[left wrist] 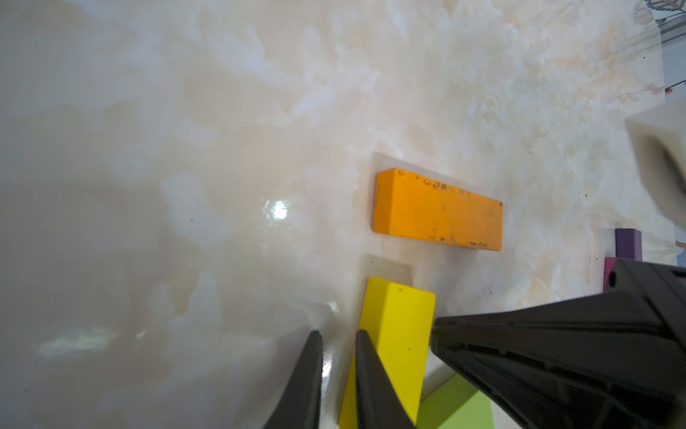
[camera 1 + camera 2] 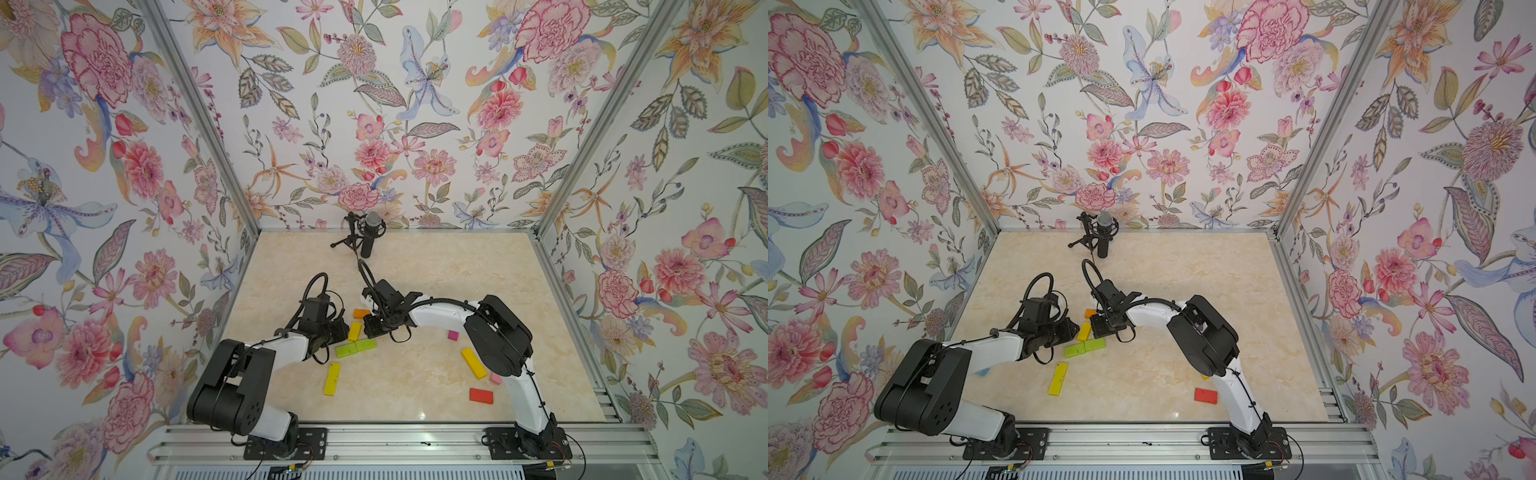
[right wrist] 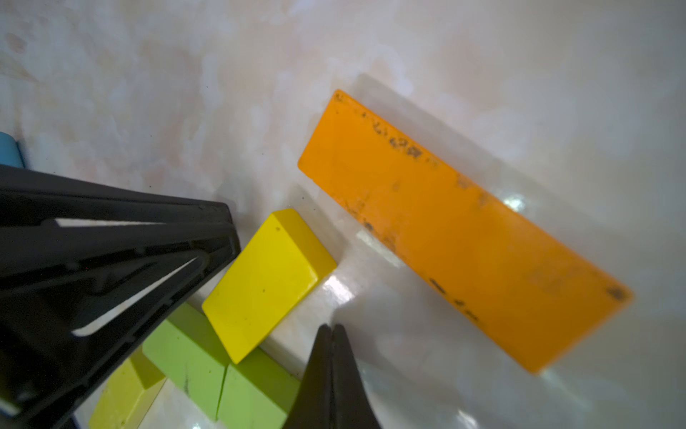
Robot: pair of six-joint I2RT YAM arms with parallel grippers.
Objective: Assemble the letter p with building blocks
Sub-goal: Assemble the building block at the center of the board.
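An orange block [image 2: 361, 312] [image 1: 438, 210] lies flat near the table's middle. A short yellow block [image 2: 354, 331] [image 3: 267, 282] lies just in front of it, one end touching two lime green blocks [image 2: 356, 348] [image 3: 222, 371] laid end to end. My left gripper [image 1: 338, 333] is low at the yellow block's left side, jaws a narrow gap apart with only table between them, one finger [image 1: 371, 375] against the block. My right gripper [image 3: 332, 328] hovers on the block's right side, shut and holding nothing.
Loose blocks lie nearer the front: a long yellow one [image 2: 331, 378], another long yellow one [image 2: 473, 363], a small magenta one [image 2: 453, 335], a pink one [image 2: 495, 378] and a red one [image 2: 481, 395]. A microphone on a small stand [image 2: 369, 235] stands at the back edge.
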